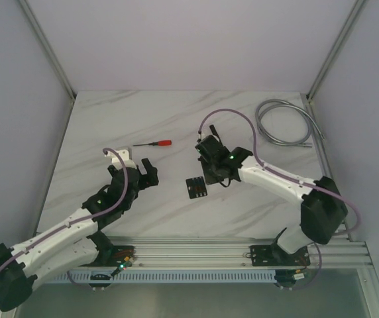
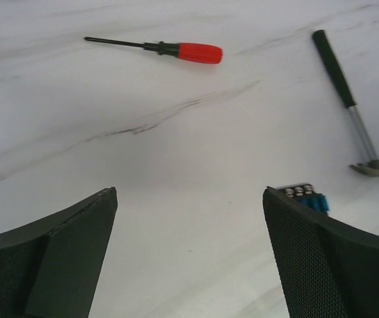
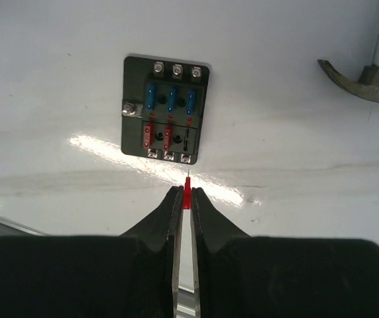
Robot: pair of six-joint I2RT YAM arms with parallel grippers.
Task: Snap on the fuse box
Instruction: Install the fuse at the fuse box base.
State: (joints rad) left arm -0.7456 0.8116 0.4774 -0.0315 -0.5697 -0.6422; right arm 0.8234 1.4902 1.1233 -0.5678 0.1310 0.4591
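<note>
The fuse box [image 3: 165, 107] lies flat on the table [image 3: 50, 59], just ahead of the right gripper [image 3: 184, 197], whose jaws pinch a tiny red fuse [image 3: 187, 192]. The left gripper [image 2: 189, 199], well apart from the box, stands spread wide, holding nothing. Its wrist view shows the hammer [image 2: 346, 99] beside the box handle and all; the right wrist view catches only the head.

Fuse box [image 3: 166, 109]: one
Blue fuses [image 3: 171, 99] seated in box: three
Red fuses [image 3: 146, 136] seated in box: two
Red fuse [image 3: 187, 193] outside box: one
Terminal screws [image 3: 176, 67] on box: seven (three far edge, three near edge, one left side)
Red-handled screwdriver [image 2: 199, 52]: one
Hammer [image 2: 352, 109]: one
Coiled grey cable [image 1: 261, 118]: one
Robot arms: two, left arm [image 1: 63, 228] and right arm [image 1: 275, 179]
</note>
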